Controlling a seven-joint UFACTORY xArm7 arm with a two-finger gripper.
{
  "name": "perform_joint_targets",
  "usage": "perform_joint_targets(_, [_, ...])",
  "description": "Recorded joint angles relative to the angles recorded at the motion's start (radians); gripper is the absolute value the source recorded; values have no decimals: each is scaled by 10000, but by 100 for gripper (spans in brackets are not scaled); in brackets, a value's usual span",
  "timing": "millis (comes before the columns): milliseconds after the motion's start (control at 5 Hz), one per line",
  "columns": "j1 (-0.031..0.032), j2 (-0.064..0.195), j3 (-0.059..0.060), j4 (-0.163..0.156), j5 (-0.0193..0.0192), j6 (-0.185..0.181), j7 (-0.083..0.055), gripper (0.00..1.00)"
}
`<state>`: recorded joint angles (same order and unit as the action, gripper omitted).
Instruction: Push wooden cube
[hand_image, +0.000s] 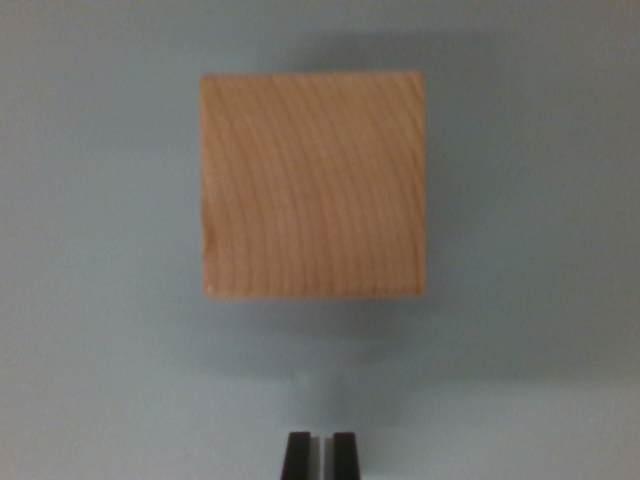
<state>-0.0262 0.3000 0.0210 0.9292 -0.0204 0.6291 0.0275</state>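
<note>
We see the wooden cube (313, 185) square-on, edges parallel to the frame, no long axis. Light tan, curved grain lines, slightly blurred. It sits centre-top on the pale grey bench (90, 300). Pincer (320, 455) below, apart from it, tips nearly together, clenched.

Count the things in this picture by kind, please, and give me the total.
Wooden cube: 1
Gripper: 1, only its two dark fingertips show at the bottom edge, close together
Grey surface: 1
Total: 3
</note>
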Motion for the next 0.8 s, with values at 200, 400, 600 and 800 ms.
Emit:
perform_joint_targets(200, [0,0,0,0,0,0,0,100])
perform_joint_targets(400, [4,205,-1,331,-2,126,0,100])
perform_joint_targets(600, [4,205,-1,331,-2,126,0,100])
perform_joint_targets(800, [9,441,-3,711,-3,270,1,100])
